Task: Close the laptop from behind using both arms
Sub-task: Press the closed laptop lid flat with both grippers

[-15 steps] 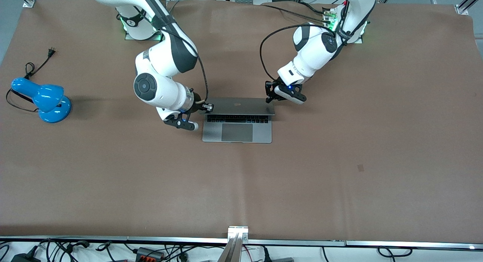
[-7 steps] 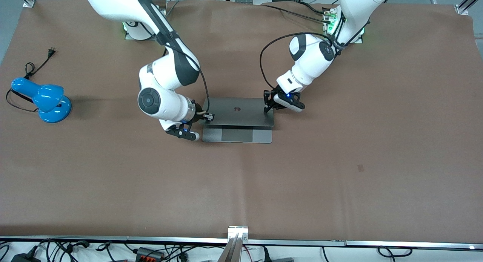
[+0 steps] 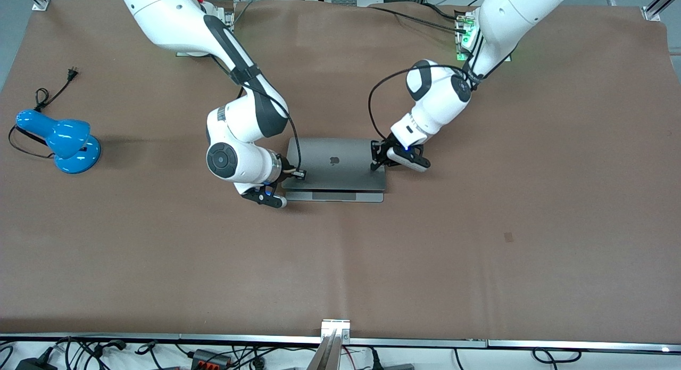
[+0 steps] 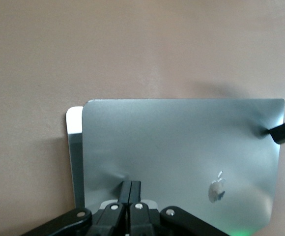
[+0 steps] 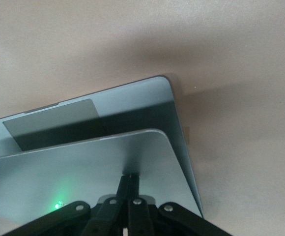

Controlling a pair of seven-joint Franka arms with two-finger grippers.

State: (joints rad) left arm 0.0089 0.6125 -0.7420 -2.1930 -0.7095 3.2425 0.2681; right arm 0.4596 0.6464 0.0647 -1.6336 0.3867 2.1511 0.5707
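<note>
The space-grey laptop lies mid-table with its lid tipped low over the base, and only a strip of the base and trackpad shows. My left gripper is shut, with its tips on the lid's corner toward the left arm's end. My right gripper is shut, with its tips on the lid's corner toward the right arm's end. In the left wrist view the shut fingers touch the lid near the apple logo. In the right wrist view the shut fingers touch the lid near its corner.
A blue desk lamp with a black cord and plug sits at the right arm's end of the brown table. The table's metal edge and loose cables run along the side nearest the front camera.
Both grippers have moved toward the front camera and down with the lid. The lid has swung from about half open to nearly flat, and it now covers the keyboard.
</note>
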